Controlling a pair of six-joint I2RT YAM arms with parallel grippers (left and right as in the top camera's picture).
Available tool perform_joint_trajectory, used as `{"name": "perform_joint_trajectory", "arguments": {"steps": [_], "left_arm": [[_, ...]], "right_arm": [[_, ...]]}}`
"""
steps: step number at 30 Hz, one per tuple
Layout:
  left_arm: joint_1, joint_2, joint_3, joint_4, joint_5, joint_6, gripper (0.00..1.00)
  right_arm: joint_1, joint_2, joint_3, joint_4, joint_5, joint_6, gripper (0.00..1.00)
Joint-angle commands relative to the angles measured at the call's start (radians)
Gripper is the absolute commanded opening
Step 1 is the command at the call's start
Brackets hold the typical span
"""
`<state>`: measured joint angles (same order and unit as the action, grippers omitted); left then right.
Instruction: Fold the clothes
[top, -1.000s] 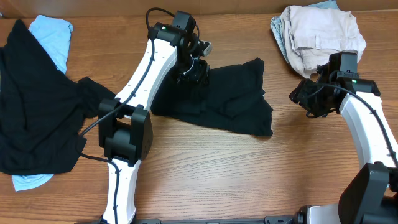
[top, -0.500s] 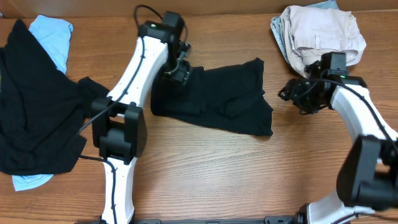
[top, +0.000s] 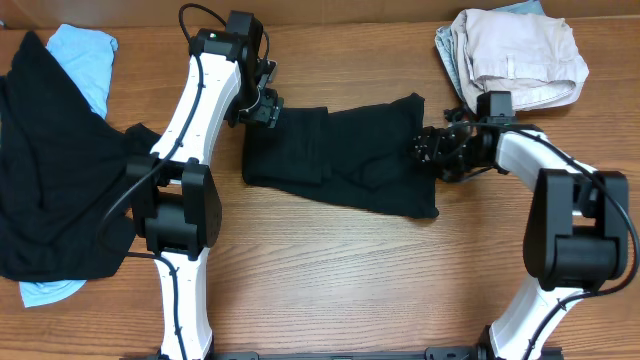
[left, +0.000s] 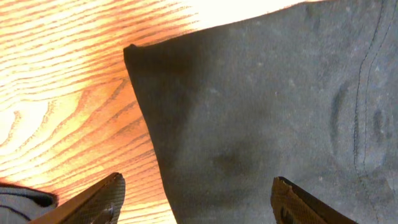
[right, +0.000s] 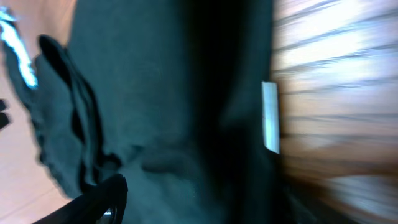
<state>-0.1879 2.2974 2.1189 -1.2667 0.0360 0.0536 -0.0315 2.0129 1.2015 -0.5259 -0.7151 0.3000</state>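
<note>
Item 1, black garment (top: 340, 155): mid-table (top: 330, 270), spread roughly flat, a few creases, white tag (right: 270, 117) at its edge.

Item 2, left gripper (top: 262, 108): over the garment's upper left corner, jaws wide apart, nothing held.

Item 3, right gripper (top: 432, 150): at the garment's right edge, wrist view blurred, only one finger (right: 102, 200) clear, jaws apparently apart, nothing gripped.

Item 4, black pile (top: 60, 170): far left, crumpled, over a light-blue piece (top: 85, 60).

Item 5, beige bundle (top: 515, 55): far right corner, close to the garment.

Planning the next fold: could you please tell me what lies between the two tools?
The spread black garment fills that stretch, as the overhead view shows.
</note>
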Motion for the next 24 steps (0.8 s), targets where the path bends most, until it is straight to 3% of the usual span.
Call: {"name": "perform_joint_trajectory", "arguments": {"steps": [1,4,8,13,17,24], "left_arm": [[-0.002,-0.009,0.004,0.009,-0.006,-0.009,0.78],[-0.001,-0.009,0.005,0.011,-0.006,-0.009,0.79],[-0.001,-0.009,0.004,0.011,-0.015,-0.008,0.79],[0.005,-0.009,0.004,0.011,-0.021,-0.008,0.79],[0.033,-0.009,0.005,0.011,-0.021,-0.009,0.79],[0.120,-0.009,0.005,-0.008,-0.021,-0.009,0.79]], "right_arm": [[0.057,0.035,-0.003,0.053,-0.047,0.132,0.73],[0.093,0.035,-0.003,0.133,-0.035,0.204,0.67],[0.101,0.035,-0.003,0.201,0.015,0.254,0.32],[0.023,0.032,0.008,0.178,-0.005,0.231,0.19],[-0.068,0.008,0.031,0.102,-0.083,0.101,0.13],[-0.193,-0.098,0.084,-0.130,-0.071,-0.100,0.13]]}}
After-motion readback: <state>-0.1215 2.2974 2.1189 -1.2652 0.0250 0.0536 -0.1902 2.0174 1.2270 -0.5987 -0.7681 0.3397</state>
